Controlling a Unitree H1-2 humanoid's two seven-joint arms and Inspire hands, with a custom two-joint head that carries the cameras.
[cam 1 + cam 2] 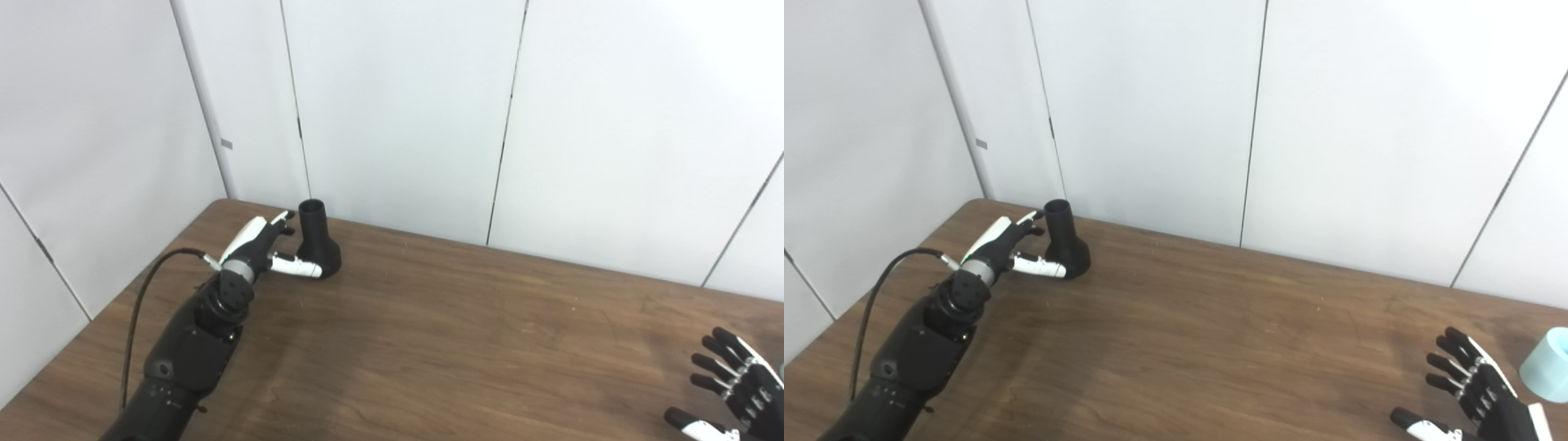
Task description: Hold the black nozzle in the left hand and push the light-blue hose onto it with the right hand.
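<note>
Brown wooden table (pixel 465 343) backs onto white wall panels (pixel 398 110); wide bare stretch of tabletop through the middle. Far left corner: black nozzle (pixel 318 242) stands upright, narrow mouth up, flared base on the table, close to the back edge. Left hand (pixel 264 248) beside it, fingers spread, thumb alongside the base, fingers near the neck; firm contact can't be told, not gripping. Black cable (pixel 144 294) loops off that forearm. Far right near the edge: right hand (pixel 1476 392) open, fingers splayed, holding nothing. Light-blue hose (pixel 1546 364) just right of it, cut by the frame, apart from the fingers.
</note>
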